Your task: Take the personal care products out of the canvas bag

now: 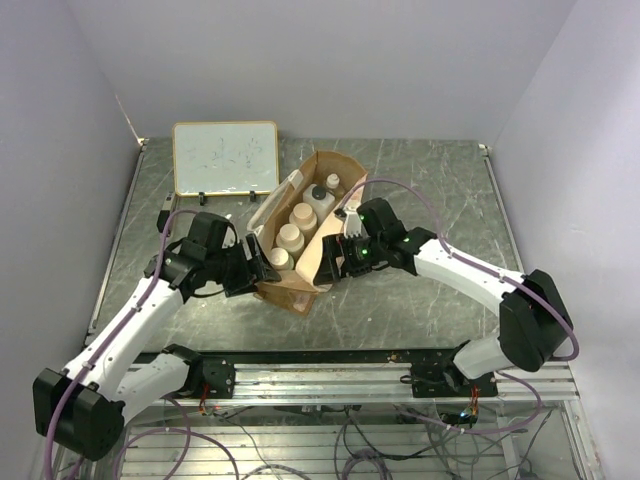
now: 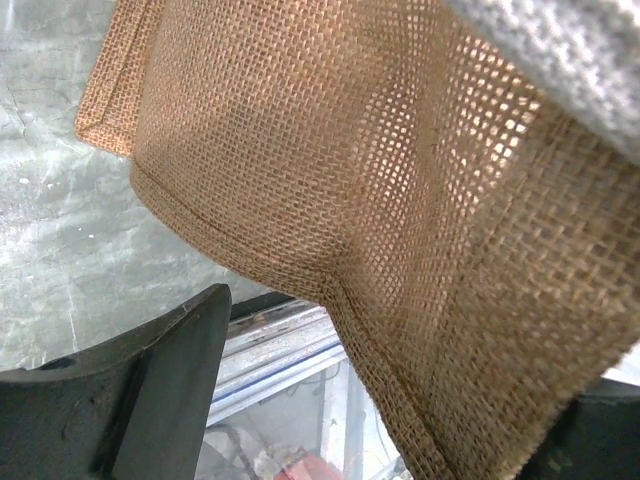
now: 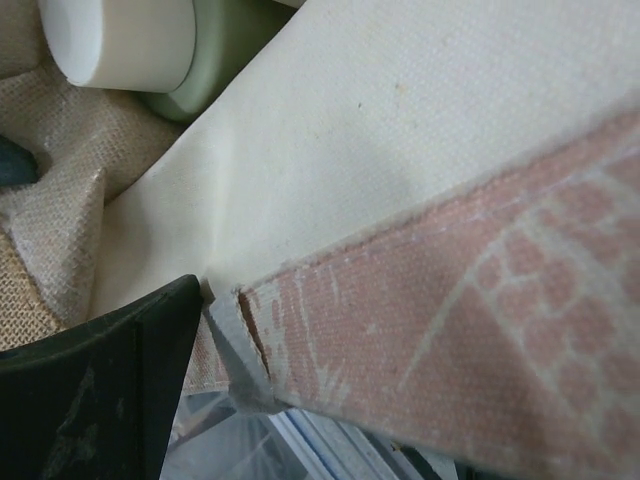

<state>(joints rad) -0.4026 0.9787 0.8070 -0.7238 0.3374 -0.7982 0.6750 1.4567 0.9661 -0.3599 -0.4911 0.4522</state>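
Top external view: the canvas bag [image 1: 305, 275] stands open-mouthed near the middle of the grey desk [image 1: 430, 190], just in front of a framed whiteboard [image 1: 225, 158]. All five personal care products sit inside it in a row: three cream round-capped bottles [image 1: 290, 237], then a white bottle with a dark cap [image 1: 319, 197], then a slim bottle with a white top [image 1: 333, 182] at the far end. The left gripper [image 1: 265, 262] is at the bag's left wall and the right gripper [image 1: 338, 255] at its right wall. Left wrist view: the brown mesh wall hangs loosely between widely spread fingers [image 2: 150, 400], unpinched. Right wrist view: only one finger [image 3: 100, 400] shows, set far to the side, so the jaws look spread; the pinkish rim lies beside it, with a round cap [image 3: 120, 40] beyond.
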